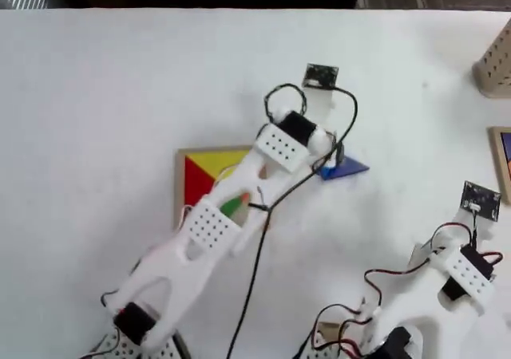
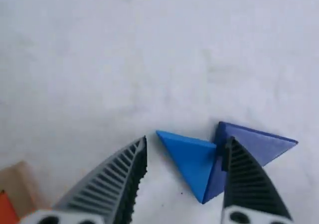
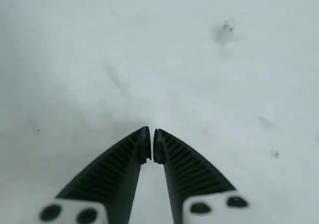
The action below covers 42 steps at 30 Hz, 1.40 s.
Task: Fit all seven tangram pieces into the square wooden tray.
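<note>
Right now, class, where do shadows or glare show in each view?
High view: even light, no glare on the white table. Left wrist view: soft shadow under the open left pincer, around the bright blue triangle. Right wrist view: faint shadow beside the shut right pincer.

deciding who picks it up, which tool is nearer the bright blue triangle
Left. The left tool is open, straddling the bright blue triangle. The right tool is shut over bare table, well away from it.

No readable txt, labels, nos. or signs. Blue triangle [image 2: 189,159], wooden tray [image 1: 179,187], counter [image 1: 120,96]: plain surfaces, no legible print.
</note>
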Motion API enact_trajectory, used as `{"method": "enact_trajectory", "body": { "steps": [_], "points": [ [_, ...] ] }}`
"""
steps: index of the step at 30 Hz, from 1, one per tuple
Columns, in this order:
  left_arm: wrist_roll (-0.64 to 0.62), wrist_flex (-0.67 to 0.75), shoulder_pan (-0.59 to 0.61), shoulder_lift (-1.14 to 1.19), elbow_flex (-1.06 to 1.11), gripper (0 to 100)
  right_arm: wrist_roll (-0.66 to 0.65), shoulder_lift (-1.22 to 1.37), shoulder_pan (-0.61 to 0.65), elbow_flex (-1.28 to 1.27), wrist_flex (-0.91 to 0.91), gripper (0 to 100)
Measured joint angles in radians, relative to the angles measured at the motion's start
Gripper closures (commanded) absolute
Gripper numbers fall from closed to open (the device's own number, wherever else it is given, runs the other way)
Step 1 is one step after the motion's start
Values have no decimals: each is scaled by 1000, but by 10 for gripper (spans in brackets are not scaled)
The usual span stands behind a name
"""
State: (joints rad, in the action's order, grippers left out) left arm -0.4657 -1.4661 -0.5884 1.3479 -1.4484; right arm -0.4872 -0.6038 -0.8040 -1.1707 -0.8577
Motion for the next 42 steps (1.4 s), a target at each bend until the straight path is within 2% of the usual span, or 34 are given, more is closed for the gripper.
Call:
{"method": "enact_trajectory", "body": {
  "steps": [6, 8, 14, 21, 24, 27, 32, 37, 42],
  "points": [
    [-8, 3, 0, 0, 2, 753, -26, 0, 23, 0, 0, 977],
    [-8, 3, 0, 0, 2, 785, -29, 0, 26, 0, 0, 977],
    [-77, -140, 0, -5, 2, 826, -29, 0, 28, 0, 0, 977],
    [-86, -143, 3, -5, 2, 814, -29, -2, 28, 0, 0, 977],
    [-55, -146, 3, -5, 2, 863, -29, -2, 28, 0, 0, 977],
    [-26, -157, -3, -5, 2, 978, -29, -2, 28, 0, 0, 977],
    [-17, -169, -21, -6, -8, 980, -29, -2, 28, 0, 0, 977],
    [-14, -290, -18, -2, -132, 979, -29, -2, 28, 0, 0, 977],
    [52, -313, -12, -2, -167, 979, -29, -2, 28, 0, 0, 977]
  ]
}}
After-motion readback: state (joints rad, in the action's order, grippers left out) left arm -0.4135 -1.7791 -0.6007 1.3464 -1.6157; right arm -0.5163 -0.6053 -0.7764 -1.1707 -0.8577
